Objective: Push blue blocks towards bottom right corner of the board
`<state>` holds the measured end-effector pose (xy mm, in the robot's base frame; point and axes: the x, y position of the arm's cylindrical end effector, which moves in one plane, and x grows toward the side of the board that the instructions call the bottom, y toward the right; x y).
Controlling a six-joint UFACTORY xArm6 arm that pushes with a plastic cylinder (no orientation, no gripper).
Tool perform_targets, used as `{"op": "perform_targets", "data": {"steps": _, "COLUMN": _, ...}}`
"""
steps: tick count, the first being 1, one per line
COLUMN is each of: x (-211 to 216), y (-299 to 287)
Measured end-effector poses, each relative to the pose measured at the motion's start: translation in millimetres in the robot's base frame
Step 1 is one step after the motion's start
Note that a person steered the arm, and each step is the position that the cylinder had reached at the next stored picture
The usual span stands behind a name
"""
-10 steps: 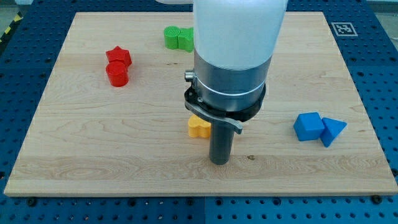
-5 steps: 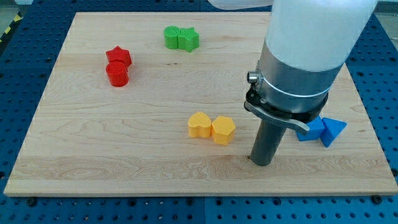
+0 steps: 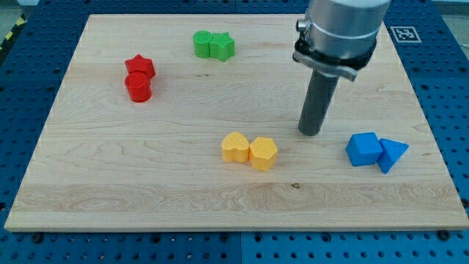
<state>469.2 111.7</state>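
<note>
A blue cube (image 3: 363, 149) and a blue triangular block (image 3: 392, 155) lie touching each other at the view's right, above the board's bottom right corner. My tip (image 3: 310, 133) rests on the board to the left of the blue cube and slightly higher in the view, apart from it by about a block's width. It touches no block.
Two yellow blocks (image 3: 249, 151) lie side by side left of my tip and lower. A red star (image 3: 139, 66) and a red cylinder (image 3: 138, 87) sit at upper left. Two green blocks (image 3: 213, 45) sit near the top edge. The wooden board (image 3: 88, 183) lies on a blue perforated table.
My tip has moved from beside the yellow blocks to the right, then up the view, ending left of the blue cube. No block has moved.
</note>
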Motion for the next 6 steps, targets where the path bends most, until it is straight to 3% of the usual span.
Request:
{"op": "perform_targets", "data": {"steps": 1, "x": -5, "y": 22}}
{"op": "perform_targets", "data": {"steps": 2, "x": 19, "y": 37}}
{"op": "perform_targets", "data": {"steps": 6, "x": 45, "y": 56}}
